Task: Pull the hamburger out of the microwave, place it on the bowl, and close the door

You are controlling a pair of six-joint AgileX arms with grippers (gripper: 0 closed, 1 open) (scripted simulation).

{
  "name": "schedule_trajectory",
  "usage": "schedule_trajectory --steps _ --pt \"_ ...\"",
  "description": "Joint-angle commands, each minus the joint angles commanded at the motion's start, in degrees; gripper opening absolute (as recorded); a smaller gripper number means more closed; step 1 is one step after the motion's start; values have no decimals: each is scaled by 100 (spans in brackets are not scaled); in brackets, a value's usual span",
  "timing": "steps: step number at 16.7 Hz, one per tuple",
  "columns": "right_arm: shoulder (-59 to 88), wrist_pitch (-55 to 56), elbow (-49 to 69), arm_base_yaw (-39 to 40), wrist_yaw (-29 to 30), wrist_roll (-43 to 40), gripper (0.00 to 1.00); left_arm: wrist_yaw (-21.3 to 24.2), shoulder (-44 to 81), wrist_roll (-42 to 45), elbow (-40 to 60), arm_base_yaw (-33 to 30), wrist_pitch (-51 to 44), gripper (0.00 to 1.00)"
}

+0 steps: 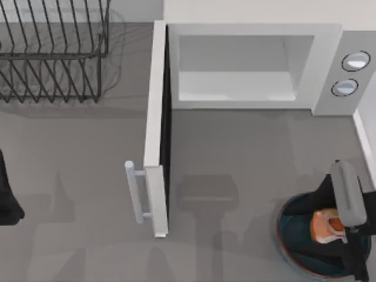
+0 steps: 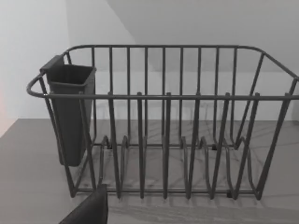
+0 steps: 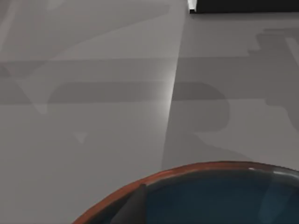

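The right gripper (image 1: 336, 230) hangs over the bowl (image 1: 289, 212) at the worktop's near right with the hamburger (image 1: 326, 226) apparently pinched in its jaws, directly above the bowl, while the microwave (image 1: 247, 70) door (image 1: 157, 135) stands open, nearer the parked left arm.

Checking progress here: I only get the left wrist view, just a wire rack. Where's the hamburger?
Observer: In the top view, the hamburger is over the bowl at the table's right, under the right gripper.
Operator: Is the door shut?
Observer: No, the door stands wide open, swung out from the left side of the microwave.
Operator: How close is my left arm to it?
Observer: The left gripper is parked at the top view's left edge, well apart from the handle.
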Motion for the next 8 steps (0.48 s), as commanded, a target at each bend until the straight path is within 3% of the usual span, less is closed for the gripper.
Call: schedule_trajectory --steps 3,5,8 --pt "0 0 0 0 0 0 100 0 0 0 0 0 0 100" --pt "-228 -625 141 -299 -98 -174 100 0 0 0 0 0 0 100" --pt "-582 -621 25 -327 138 57 100 0 0 0 0 0 0 100"
